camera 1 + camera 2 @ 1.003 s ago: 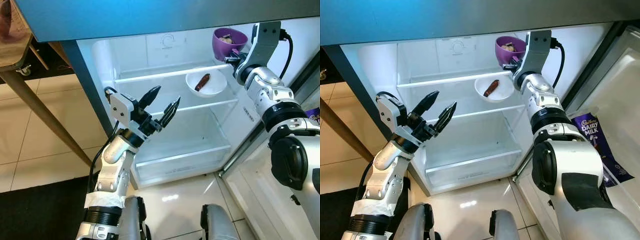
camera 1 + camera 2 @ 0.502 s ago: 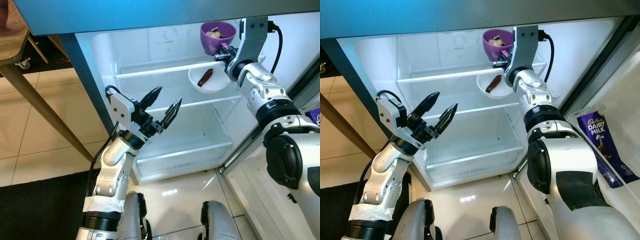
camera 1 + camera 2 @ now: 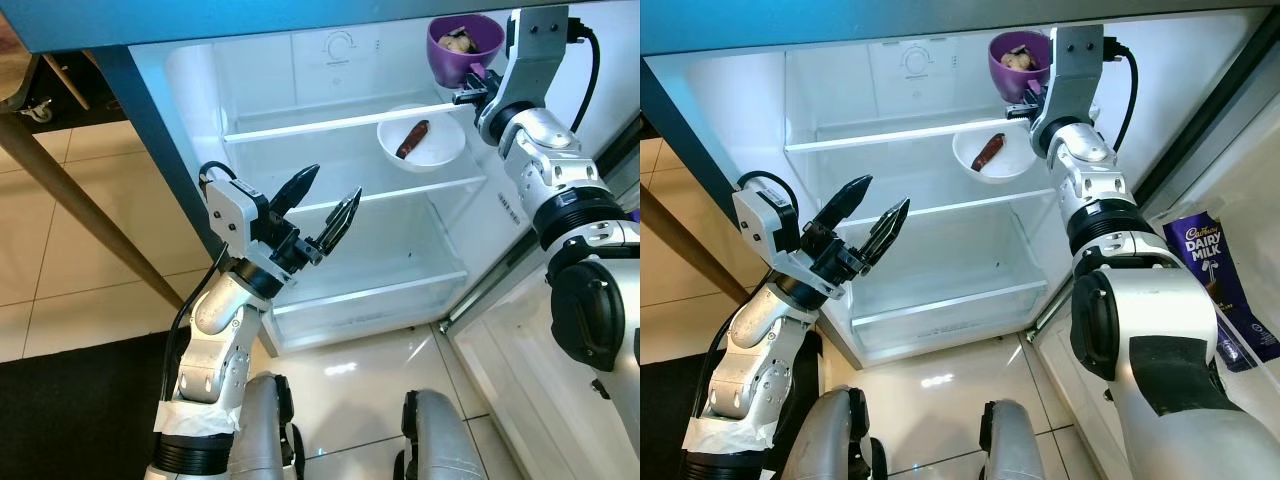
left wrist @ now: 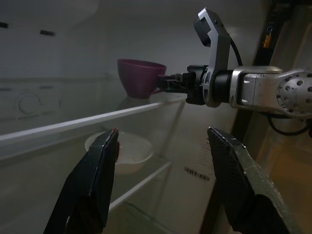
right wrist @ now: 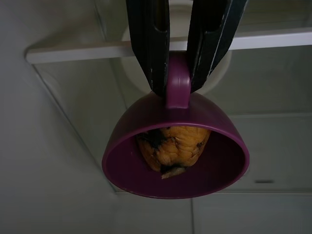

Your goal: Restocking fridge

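Right gripper [image 5: 178,46] clamps the purple cup [image 5: 175,146] by its handle, above the fridge's top shelf [image 3: 330,122].
Left gripper [image 3: 322,202] spread, empty. "Dairy Milk" bar [image 3: 1212,270] in door. White bowl [image 3: 422,140] on the shelf below.

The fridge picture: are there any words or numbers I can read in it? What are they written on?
"Cadbury DAIRY MILK": on the purple chocolate wrapper in the fridge door on the right.
Marks around the round dial at the back of the fridge: too small to read.
Small sticker on the fridge's right inner wall: print too small and blurred to read.
No writing can be seen on the purple cup or the white bowl.
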{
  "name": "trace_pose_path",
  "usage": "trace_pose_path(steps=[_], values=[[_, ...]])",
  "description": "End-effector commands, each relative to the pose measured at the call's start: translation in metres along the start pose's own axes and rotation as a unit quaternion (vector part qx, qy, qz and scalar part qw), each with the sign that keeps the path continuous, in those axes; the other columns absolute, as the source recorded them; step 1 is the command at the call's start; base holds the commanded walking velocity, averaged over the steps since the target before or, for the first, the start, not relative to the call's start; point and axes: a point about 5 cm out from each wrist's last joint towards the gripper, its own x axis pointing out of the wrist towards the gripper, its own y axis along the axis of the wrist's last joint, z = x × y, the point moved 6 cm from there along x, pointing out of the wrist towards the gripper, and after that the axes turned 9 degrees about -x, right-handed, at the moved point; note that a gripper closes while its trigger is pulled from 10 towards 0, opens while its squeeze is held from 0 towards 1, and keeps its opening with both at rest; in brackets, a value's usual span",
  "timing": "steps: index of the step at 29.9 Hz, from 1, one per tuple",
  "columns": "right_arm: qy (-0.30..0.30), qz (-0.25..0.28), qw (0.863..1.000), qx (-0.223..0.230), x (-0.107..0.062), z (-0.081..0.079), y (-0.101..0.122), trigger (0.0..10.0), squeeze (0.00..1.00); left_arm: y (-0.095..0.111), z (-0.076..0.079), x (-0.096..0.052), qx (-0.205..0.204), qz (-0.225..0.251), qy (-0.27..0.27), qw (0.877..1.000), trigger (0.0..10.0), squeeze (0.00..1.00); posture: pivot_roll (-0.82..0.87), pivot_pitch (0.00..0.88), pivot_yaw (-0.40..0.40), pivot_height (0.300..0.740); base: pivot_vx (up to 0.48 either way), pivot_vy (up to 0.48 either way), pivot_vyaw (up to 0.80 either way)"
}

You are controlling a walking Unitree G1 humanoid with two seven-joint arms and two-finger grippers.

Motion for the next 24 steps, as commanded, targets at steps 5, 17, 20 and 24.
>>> trace_pose_path(steps=[5,17,20,24], values=[[-0.017,-0.022,1.000,0.004,-0.002,0.008,-0.011,10.0,0.00,-0.002,0.001,-0.006,-0.005,-0.016,0.007,1.000,10.0,0.00,0.09,0.339,-0.036,0.601,0.000,0.000,0.00],[-0.014,-0.004,0.999,0.029,-0.001,0.008,-0.002,10.0,0.60,-0.002,-0.001,-0.004,-0.006,-0.015,0.009,1.000,10.0,0.00,0.08,0.318,-0.035,0.601,0.000,0.000,0.00],[-0.006,0.010,0.999,0.039,0.000,0.006,0.005,10.0,0.19,-0.002,-0.001,-0.003,-0.007,-0.014,0.008,1.000,10.0,0.00,0.07,0.313,-0.035,0.601,0.000,0.000,0.00],[-0.003,0.020,0.999,0.044,0.000,0.006,0.010,10.0,0.00,-0.002,-0.001,-0.002,-0.008,-0.012,0.008,1.000,10.0,0.00,0.07,0.310,-0.035,0.601,0.000,0.000,0.00]])
